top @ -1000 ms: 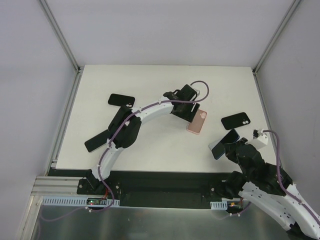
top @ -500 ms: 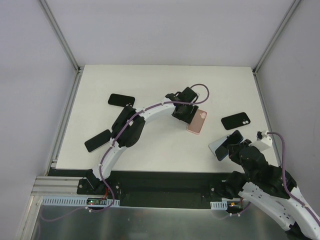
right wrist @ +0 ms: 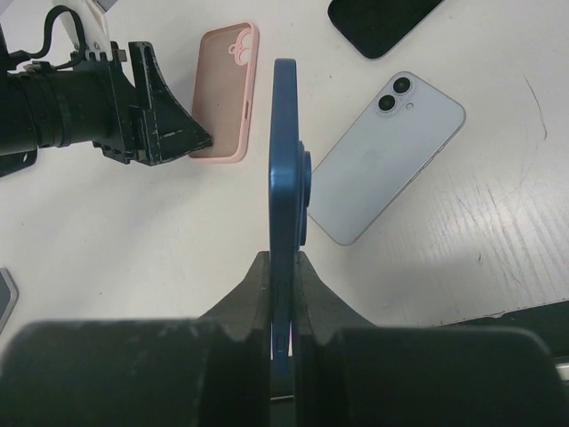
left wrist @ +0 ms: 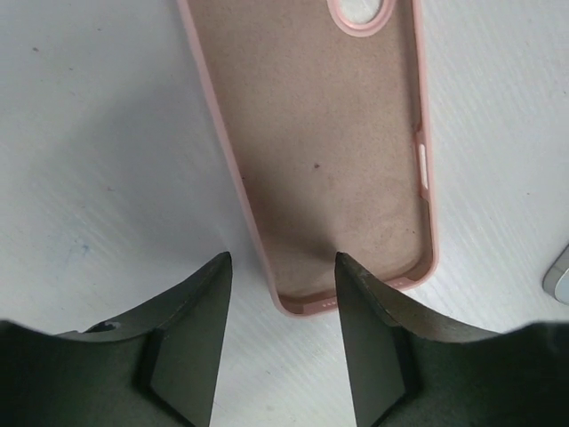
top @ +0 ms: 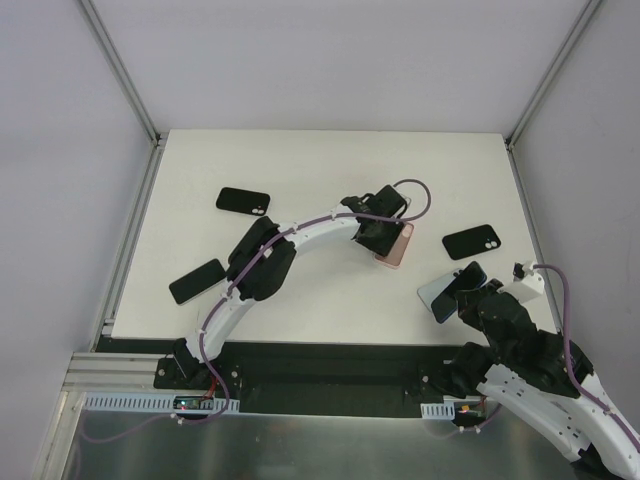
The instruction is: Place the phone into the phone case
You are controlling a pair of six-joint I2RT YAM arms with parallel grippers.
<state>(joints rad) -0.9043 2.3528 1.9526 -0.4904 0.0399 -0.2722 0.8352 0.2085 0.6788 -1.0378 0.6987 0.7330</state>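
Observation:
The pink phone case [left wrist: 333,142] lies open side up on the white table, camera hole at its far end. My left gripper [left wrist: 283,262] is open and low over the case's near end. One fingertip is outside its left edge, the other over its bottom wall. From above, that gripper [top: 385,230] covers part of the case [top: 399,253]. My right gripper [right wrist: 284,267] is shut on a dark blue phone [right wrist: 284,151], held on edge above the table at the right [top: 470,276]. The pink case [right wrist: 228,89] and the left gripper [right wrist: 169,133] are also in the right wrist view.
A light blue phone [right wrist: 387,169] lies face down beneath the held phone [top: 436,293]. Black phones lie at the right [top: 471,242], the far left [top: 244,201] and the near left [top: 196,281]. The table's near edge [top: 300,340] runs in front of the arm bases.
My left gripper has moved right and nearer along the pink case to its near end, and its jaws have narrowed. My right gripper shifted slightly with the blue phone.

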